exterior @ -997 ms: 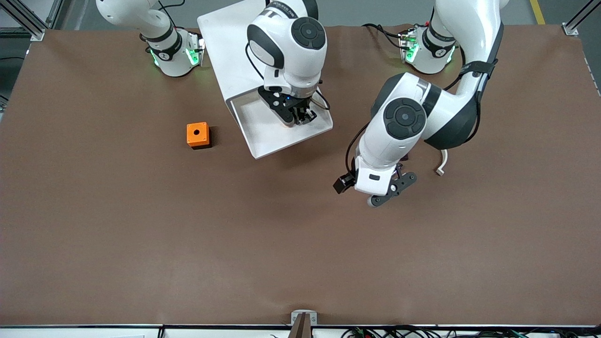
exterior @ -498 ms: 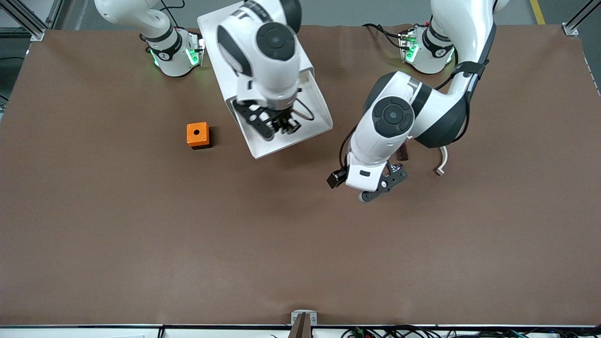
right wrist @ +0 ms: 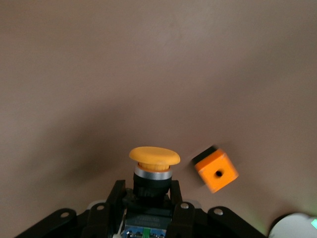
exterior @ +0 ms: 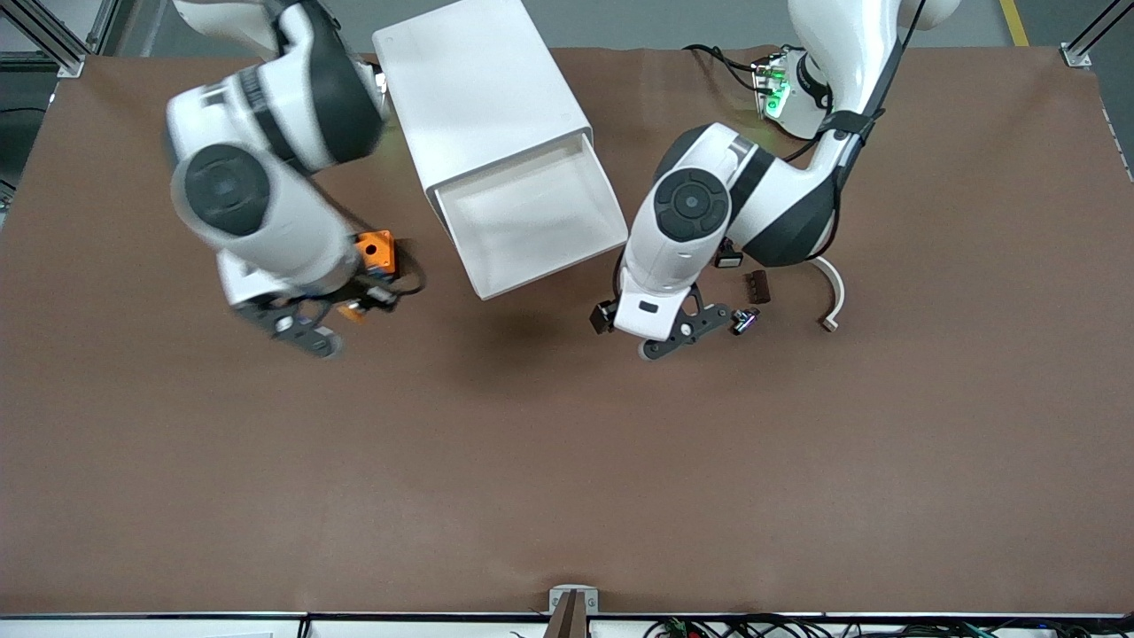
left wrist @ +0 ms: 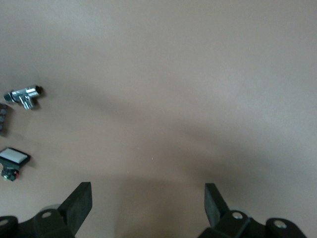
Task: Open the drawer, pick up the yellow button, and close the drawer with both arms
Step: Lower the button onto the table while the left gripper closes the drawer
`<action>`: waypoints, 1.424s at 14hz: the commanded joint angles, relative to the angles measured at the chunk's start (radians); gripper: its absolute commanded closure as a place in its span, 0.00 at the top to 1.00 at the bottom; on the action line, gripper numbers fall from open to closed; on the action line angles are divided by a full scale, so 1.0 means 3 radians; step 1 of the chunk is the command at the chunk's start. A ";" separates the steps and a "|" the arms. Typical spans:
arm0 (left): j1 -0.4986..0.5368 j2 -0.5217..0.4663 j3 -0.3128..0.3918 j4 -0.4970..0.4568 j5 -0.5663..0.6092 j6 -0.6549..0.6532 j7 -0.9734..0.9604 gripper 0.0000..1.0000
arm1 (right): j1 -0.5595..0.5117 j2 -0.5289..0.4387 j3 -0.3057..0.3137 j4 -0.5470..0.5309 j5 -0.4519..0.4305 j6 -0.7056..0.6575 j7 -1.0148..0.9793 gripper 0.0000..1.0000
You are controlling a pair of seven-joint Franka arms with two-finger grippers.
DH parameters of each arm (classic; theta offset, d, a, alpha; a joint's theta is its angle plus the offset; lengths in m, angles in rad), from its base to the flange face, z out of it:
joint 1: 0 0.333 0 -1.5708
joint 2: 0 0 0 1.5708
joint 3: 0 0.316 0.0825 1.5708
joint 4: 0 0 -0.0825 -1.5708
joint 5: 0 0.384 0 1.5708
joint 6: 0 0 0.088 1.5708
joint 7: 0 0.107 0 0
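Observation:
The drawer, the cabinet's uppermost tray, stands pulled open and holds nothing. My right gripper is over the table beside the orange cube box, toward the right arm's end. It is shut on the button, whose orange-yellow cap sticks out past the fingers; a bit of orange shows in the front view. My left gripper hangs open and empty over bare table beside the drawer's front corner.
The orange cube lies close to the held button. Small parts lie toward the left arm's end: a chrome piece, a brown block, a white-capped switch and a curved white strip.
My right arm has swung out of the drawer with the button to the table by the orange cube. My left gripper has drifted toward the drawer's front.

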 commanded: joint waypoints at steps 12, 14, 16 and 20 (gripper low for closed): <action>-0.0541 0.0103 -0.0009 -0.0033 0.0015 0.0050 -0.0426 1.00 | -0.1717 -0.0051 0.0064 -0.1823 -0.0054 0.2406 -0.2861 0.00; -0.0562 0.0118 -0.0009 -0.0023 -0.0204 0.0050 -0.0421 1.00 | -0.1813 -0.0021 0.0054 -0.1961 -0.0059 0.2744 -0.2959 0.00; -0.0562 0.0123 -0.0009 -0.0023 -0.0409 0.0050 -0.0416 1.00 | -0.2002 0.0158 0.0059 -0.1998 -0.0069 0.3000 -0.3168 0.00; -0.0588 0.0159 -0.0009 -0.0023 -0.0792 0.0050 -0.0421 1.00 | -0.2228 0.0465 0.0064 -0.2013 -0.0064 0.3329 -0.3460 0.00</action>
